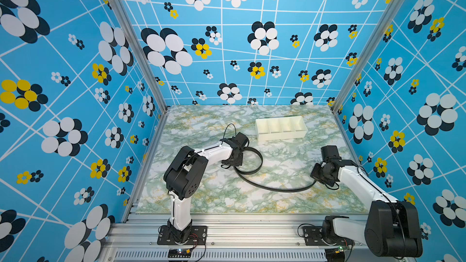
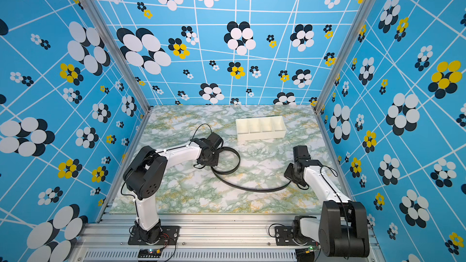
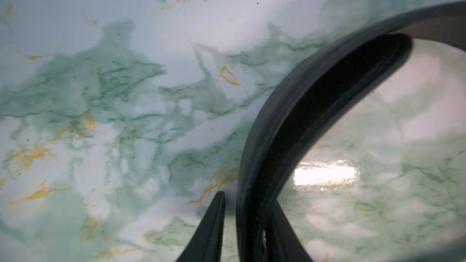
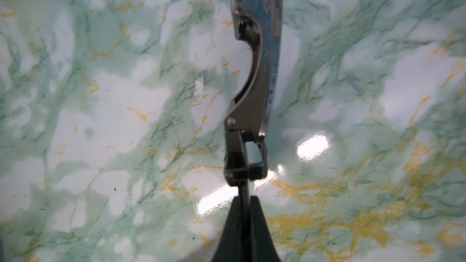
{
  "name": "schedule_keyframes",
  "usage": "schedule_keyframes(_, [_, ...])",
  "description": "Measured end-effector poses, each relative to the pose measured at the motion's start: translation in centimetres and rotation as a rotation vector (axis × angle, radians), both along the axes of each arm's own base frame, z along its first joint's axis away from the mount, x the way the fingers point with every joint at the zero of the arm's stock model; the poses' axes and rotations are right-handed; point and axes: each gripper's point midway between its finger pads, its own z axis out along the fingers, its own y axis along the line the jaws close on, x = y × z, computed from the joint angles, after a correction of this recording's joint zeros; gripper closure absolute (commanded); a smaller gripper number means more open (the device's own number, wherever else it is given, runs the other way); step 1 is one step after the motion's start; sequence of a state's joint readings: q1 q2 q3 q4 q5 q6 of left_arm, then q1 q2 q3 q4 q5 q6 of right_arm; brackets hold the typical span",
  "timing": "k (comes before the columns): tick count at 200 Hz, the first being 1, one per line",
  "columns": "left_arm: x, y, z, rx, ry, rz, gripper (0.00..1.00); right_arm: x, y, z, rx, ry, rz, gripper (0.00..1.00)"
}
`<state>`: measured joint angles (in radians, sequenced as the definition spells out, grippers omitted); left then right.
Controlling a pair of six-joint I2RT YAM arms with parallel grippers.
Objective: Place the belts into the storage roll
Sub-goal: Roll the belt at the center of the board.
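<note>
left end effector (image 3: pixel 248 197): standing partly open, straddling the belt (image 3: pixel 262 127) set on edge; one finger is touching it, the other is showing a sliver of gap
right end effector (image 4: pixel 245 197): pinching tight on a thin metal piece at the buckle (image 4: pixel 249 91) end of the belt
belt: lying on the bench (image 1: pixel 201 197), curling into a loop by the left end effector and sweeping in a long curve to the right one, in both top views
tray (image 1: pixel 281 136): sitting toward the back of the bench, right of centre; the belt is lying wholly outside it, well apart
</note>
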<state>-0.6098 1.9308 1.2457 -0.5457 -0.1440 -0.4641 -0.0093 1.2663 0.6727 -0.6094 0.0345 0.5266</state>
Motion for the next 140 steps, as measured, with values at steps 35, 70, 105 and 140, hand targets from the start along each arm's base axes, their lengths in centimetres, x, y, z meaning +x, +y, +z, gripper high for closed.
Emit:
schedule_keyframes(35, [0.7, -1.3, 0.1, 0.049, -0.024, -0.113, 0.72, 0.6, 1.1, -1.1, 0.06, 0.033, 0.032, 1.0])
schedule_keyframes(70, [0.7, -3.5, 0.2, 0.109, -0.065, -0.263, 0.72, 3.6, 2.6, 0.1, 0.089, 0.007, 0.093, 1.0])
schedule_keyframes(105, [0.4, -5.0, 0.3, 0.158, -0.095, -0.399, 0.72, 6.6, 3.4, 0.5, 0.098, 0.003, 0.136, 1.0])
schedule_keyframes(140, [0.2, -6.3, 0.4, 0.185, -0.131, -0.502, 0.71, 9.1, 4.0, -0.4, 0.111, 0.027, 0.16, 1.0])
